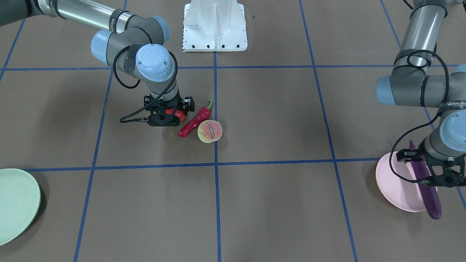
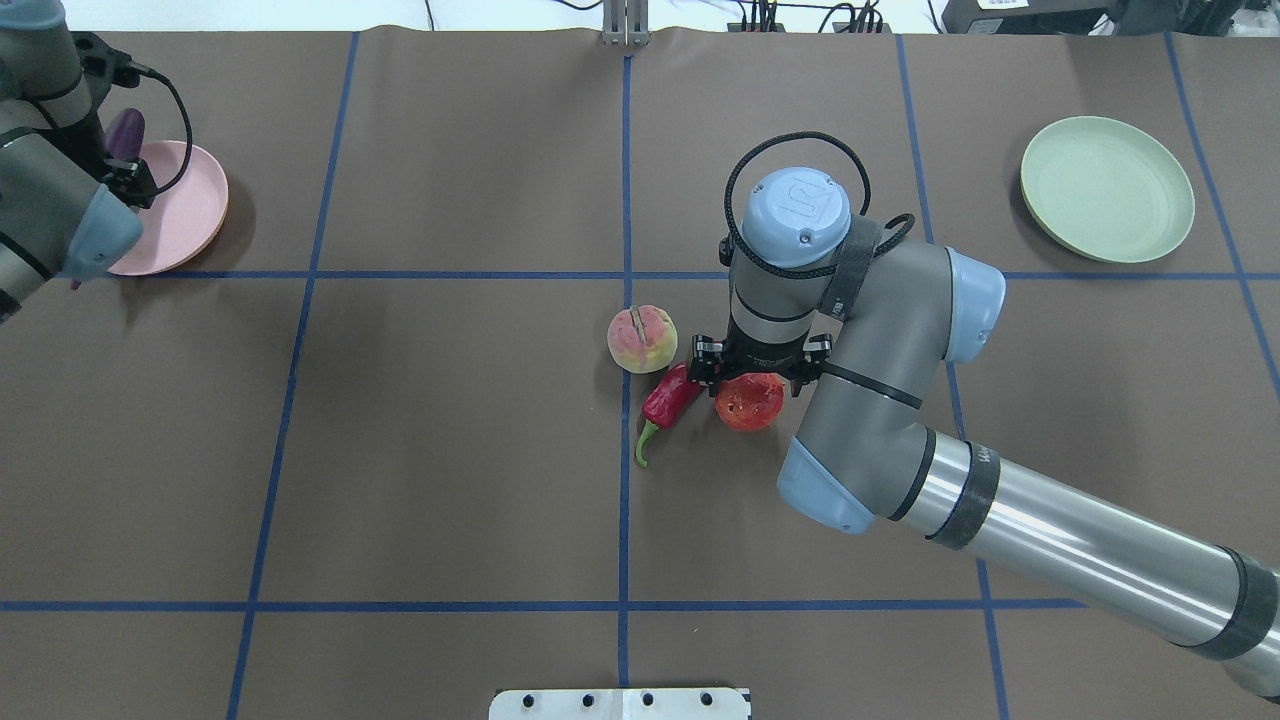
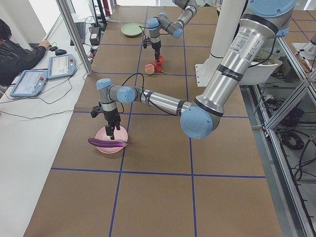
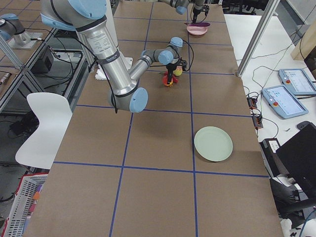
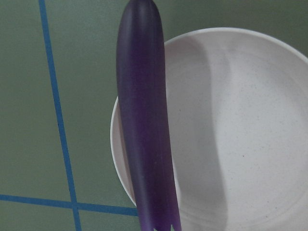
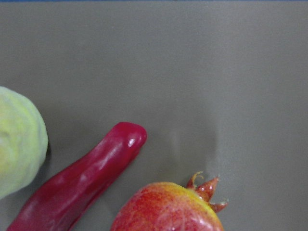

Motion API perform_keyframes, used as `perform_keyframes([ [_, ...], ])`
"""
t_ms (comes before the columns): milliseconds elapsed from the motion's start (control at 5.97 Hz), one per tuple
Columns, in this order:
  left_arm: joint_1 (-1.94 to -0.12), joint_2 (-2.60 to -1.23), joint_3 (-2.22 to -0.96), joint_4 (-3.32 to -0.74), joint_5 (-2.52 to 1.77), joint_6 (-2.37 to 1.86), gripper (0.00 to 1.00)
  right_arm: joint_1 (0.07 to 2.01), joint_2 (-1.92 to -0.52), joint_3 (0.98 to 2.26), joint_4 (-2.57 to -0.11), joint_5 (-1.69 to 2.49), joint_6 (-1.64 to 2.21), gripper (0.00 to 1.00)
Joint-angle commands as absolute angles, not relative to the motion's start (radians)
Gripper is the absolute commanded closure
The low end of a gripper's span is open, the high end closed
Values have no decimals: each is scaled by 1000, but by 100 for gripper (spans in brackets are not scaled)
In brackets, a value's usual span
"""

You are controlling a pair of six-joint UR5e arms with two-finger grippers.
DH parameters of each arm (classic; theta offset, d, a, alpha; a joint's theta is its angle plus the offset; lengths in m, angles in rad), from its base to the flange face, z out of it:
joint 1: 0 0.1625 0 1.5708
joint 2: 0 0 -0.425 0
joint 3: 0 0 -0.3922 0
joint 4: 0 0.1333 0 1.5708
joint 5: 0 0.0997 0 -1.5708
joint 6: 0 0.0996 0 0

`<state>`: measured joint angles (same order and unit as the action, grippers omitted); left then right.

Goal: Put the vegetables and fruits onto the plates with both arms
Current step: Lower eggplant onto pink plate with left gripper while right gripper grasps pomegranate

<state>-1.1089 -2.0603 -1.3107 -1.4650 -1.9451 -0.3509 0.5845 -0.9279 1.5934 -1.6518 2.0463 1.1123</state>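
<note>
My left gripper [image 1: 435,177] is at the pale pink plate [image 1: 395,182], open above the long purple eggplant [image 1: 432,199]. The eggplant lies low across the plate's rim [image 5: 120,159], with one end past the edge. My right gripper [image 2: 760,370] is open and straddles the red-orange pomegranate [image 2: 752,403], which sits on the table. The red chili [image 2: 670,395] lies just beside the pomegranate, and the yellow-pink peach [image 2: 641,339] lies beyond the chili. The mint green plate [image 2: 1107,188] is empty at the far right.
The white fixed base [image 1: 214,25] stands at the robot's table edge. Blue tape lines cross the brown table. In the exterior left view, an operator [image 3: 15,54] sits by tablets beyond the table's far side.
</note>
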Motion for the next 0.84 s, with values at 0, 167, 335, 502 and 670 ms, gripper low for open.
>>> perform_keyframes([
  [0, -1109, -2062, -1315, -1465, -1945, -351, 0, 569, -927, 1592, -1651, 2040, 1115, 1],
  [167, -1111, -2060, -1321, -1465, -1944, -350, 0, 569, -927, 1595, -1649, 2039, 1115, 29],
  [335, -1112, -2060, -1325, -1463, -1944, -351, 0, 566, -928, 1601, -1648, 2037, 1106, 68],
  [502, -1111, -2062, -1330, -1463, -1945, -351, 0, 568, -933, 1656, -1654, 2042, 1104, 97],
  [670, -1109, -2062, -1354, -1462, -1950, -354, 0, 618, -945, 1719, -1664, 2071, 1103, 100],
])
